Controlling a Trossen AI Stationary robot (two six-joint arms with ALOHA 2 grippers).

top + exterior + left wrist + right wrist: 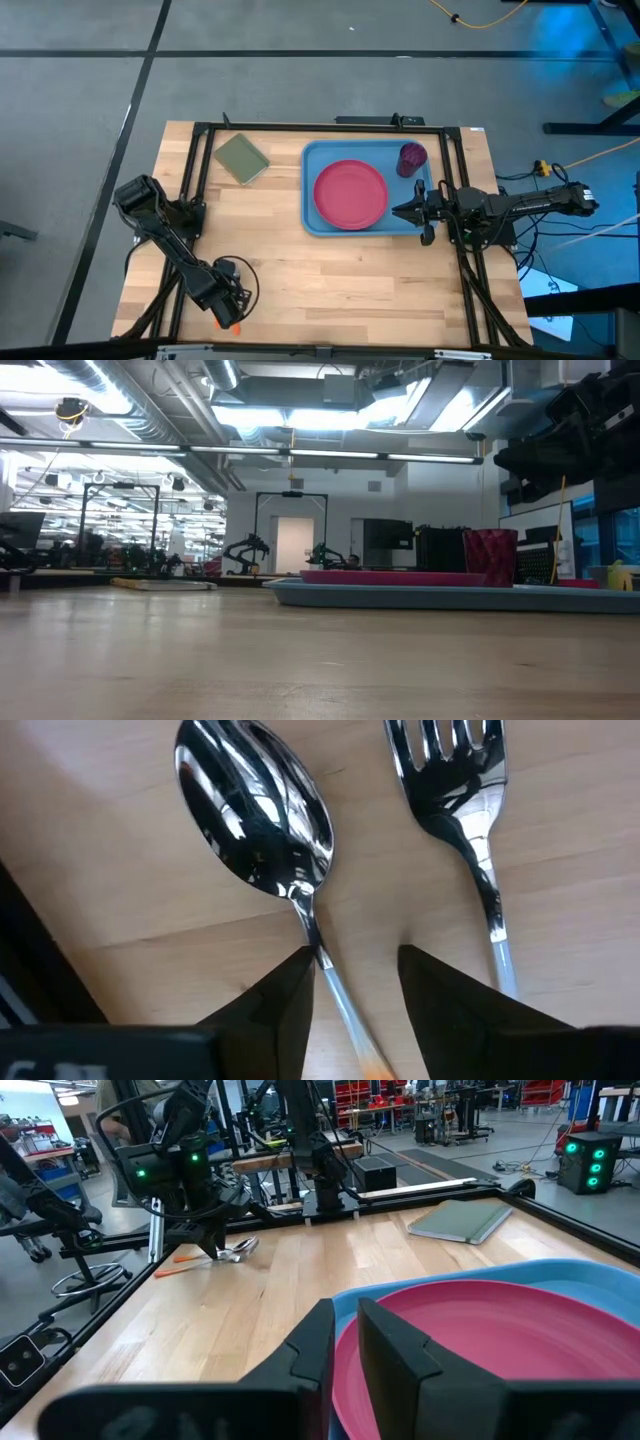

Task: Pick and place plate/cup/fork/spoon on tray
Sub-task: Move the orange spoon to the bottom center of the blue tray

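A: High view first: what sits in the tray [311, 190]?

B: The light blue tray lies toward the table's [340, 280] far right part, a rounded rectangle with a raised rim. The plate [351, 194], round, flat and pink, fills about a third of its floor. The cup [412, 157], small and dark magenta with a faceted wall, stands upright in the tray's far right corner, just beside the plate.

A: And the cutlery?

B: Neither piece is in the tray. Both lie on bare wood at the table's near left corner. From the left wrist, the spoon [262, 816] and the fork [458, 782] lie side by side, apart, shiny silver metal; the spoon's stem turns orange low down.

A: Where is the left gripper [357, 982]?

B: Down over that corner, fingers spread with the spoon's stem between them. One fingertip [296, 982] looks to touch the stem; the other stands clear, so nothing is gripped.

A: The right gripper [345, 1338]?

B: At the tray's right edge, pointing in over the rim toward the plate. Its fingers stand narrowly apart and hold nothing.

A: Room to move?

B: Pale plank wood lies bare between the tray and the cutlery. An olive-green square pad [241, 158] lies flat near the far edge, left of the tray. A dark frame [190, 170] runs along the table's edges.
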